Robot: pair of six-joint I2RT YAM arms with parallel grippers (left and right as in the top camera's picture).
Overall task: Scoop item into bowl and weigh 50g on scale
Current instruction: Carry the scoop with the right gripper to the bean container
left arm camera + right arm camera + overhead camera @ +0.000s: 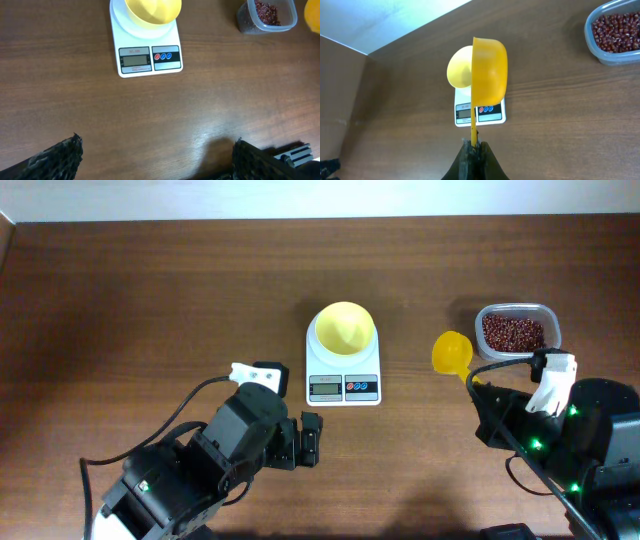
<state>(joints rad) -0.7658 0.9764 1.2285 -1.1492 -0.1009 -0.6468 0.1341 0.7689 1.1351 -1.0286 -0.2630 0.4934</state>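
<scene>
Beans (514, 332), small and dark reddish-brown, lie heaped in a clear rectangular container (548, 315) at the right of the overhead view, a little above mid-height, on the brown wooden tabletop (150, 290).

At the lower left of that view the left pincer (310, 438) points toward the middle of the frame with its jaws spread wide and nothing between them. In its own wrist view, the two dark fingers (60, 157) stand far apart at the bottom corners, with bare wood between.

At the centre sits the white scale (344, 388), its grey display and its red and blue buttons on the lower strip. The pale-yellow bowl (344, 327) stands upright on the scale's platform.

Just right of the scale, between it and the container, is the round cup of a yellow scoop (452, 352), its thin handle running down and to the right. The right pincer (474, 147) is pressed together on the end of that handle. In the right wrist view the cup is turned edge-on, in front of the bowl and scale. The cup is held clear of the wood.
</scene>
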